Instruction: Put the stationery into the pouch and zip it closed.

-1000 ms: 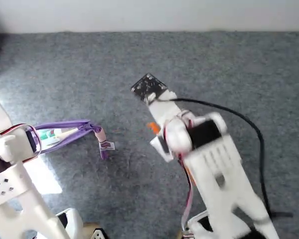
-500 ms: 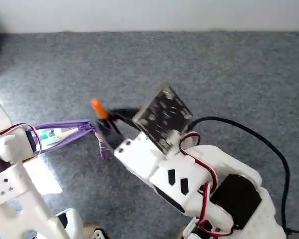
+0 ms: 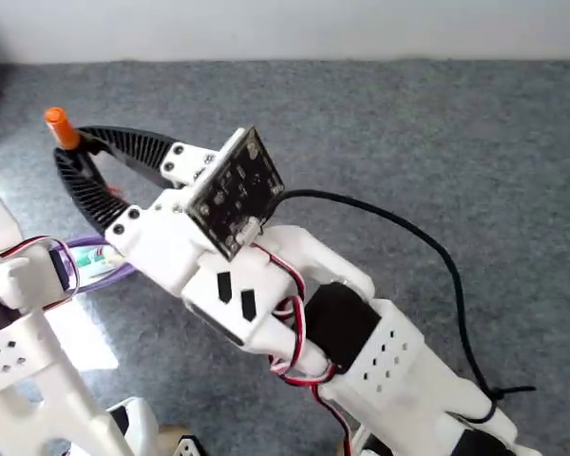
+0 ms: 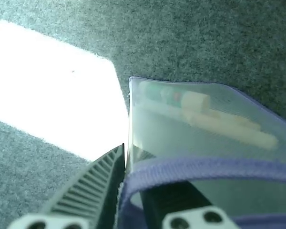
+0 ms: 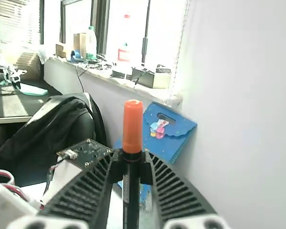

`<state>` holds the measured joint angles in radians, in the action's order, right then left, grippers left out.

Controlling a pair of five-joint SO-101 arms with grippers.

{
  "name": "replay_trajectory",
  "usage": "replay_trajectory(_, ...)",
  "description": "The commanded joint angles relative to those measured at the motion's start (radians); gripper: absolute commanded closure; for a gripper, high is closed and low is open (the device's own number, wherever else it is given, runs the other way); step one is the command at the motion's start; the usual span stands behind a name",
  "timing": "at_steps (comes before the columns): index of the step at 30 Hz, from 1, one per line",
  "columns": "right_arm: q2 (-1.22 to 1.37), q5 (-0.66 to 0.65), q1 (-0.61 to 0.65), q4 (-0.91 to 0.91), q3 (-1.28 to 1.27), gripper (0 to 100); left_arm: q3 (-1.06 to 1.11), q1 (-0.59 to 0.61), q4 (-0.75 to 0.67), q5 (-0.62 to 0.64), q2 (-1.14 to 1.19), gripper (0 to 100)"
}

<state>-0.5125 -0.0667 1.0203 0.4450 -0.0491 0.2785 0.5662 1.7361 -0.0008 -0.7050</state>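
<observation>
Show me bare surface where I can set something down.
Bare: the grey carpet between the white wall and the black cable, and right of that cable. Crowded: around the pouch, the left gripper and the right gripper holding the pen.

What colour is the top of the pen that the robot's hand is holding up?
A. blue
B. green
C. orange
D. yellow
C: the pen clamped in the right hand has an orange cap sticking out above the fingertips.
</observation>
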Motion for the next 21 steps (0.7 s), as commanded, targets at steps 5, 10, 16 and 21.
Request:
replay_trajectory(5,-0.203,-0.114,0.077,-0.13,-0.278,99.1,-0.007,0.009,-0.006,0.012,0.0,99)
replay_trajectory(10,-0.28,-0.167,0.081,-0.282,-0.456,99.1,-0.007,0.009,-0.006,0.012,-0.002,99)
replay_trajectory(16,-0.202,-0.141,0.088,-0.351,-0.47,99.1,-0.005,0.009,-0.006,0.012,-0.002,99)
replay_trajectory(21,-0.12,-0.089,0.09,-0.383,-0.471,99.1,-0.005,0.009,-0.006,0.012,-0.002,99)
